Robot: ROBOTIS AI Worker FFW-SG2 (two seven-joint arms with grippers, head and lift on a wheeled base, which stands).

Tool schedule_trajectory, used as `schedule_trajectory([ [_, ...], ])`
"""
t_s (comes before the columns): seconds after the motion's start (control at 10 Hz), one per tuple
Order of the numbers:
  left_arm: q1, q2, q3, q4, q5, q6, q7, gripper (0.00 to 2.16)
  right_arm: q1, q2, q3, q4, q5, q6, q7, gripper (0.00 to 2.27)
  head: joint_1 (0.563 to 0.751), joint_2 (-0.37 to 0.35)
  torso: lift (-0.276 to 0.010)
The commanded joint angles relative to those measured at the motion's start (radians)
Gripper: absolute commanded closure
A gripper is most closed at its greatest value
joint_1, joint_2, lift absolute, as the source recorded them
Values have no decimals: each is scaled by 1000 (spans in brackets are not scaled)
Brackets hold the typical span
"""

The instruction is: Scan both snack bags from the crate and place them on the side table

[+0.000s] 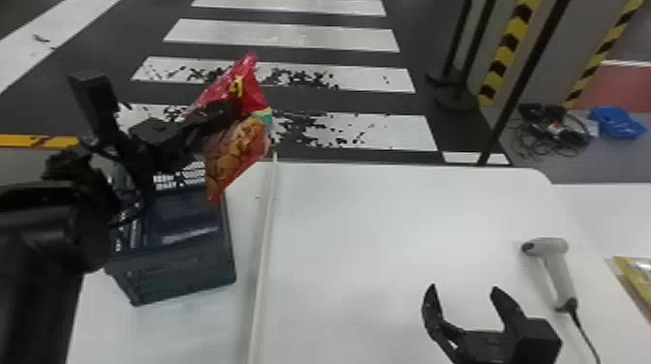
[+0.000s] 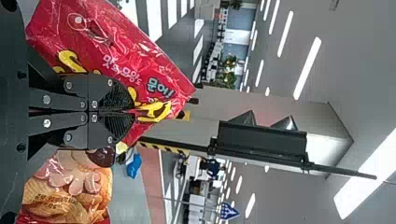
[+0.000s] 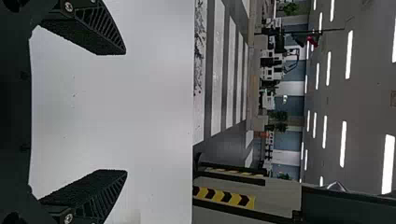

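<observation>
The left gripper [image 1: 229, 113] is pinching a red snack bag [image 1: 237, 152] at upper left, overlapping the crate's [image 1: 169, 251] far-right edge. White table [image 1: 363, 218] is spreading from there toward the right gripper [image 1: 464, 289], lower right, whose fingers are standing wide apart.

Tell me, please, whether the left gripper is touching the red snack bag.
Touching. The left wrist view shows the left gripper closed on the red snack bag, its two fingers pinching the wrapper.

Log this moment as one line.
left fingers: shut on red snack bag, held up near crate | right fingers: open, empty, over white table | scanner: on table, ungripped
</observation>
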Motion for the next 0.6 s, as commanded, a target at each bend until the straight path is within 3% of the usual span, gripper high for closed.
schedule_trajectory([
  [0.0, -3, -44, -23, -29, 1, 43, 2, 2135, 3, 2, -8, -6, -2, 0, -2, 83, 695, -74, -95],
  [0.2, 2, -109, -77, -34, -10, 71, 6, 2135, 5, 2, -38, -20, -14, -3, -2, 83, 695, -129, -95],
  [0.5, 9, -110, -201, -30, -99, 92, 23, 2135, 11, 2, -87, -64, -34, -3, -2, 87, 695, -233, -95],
])
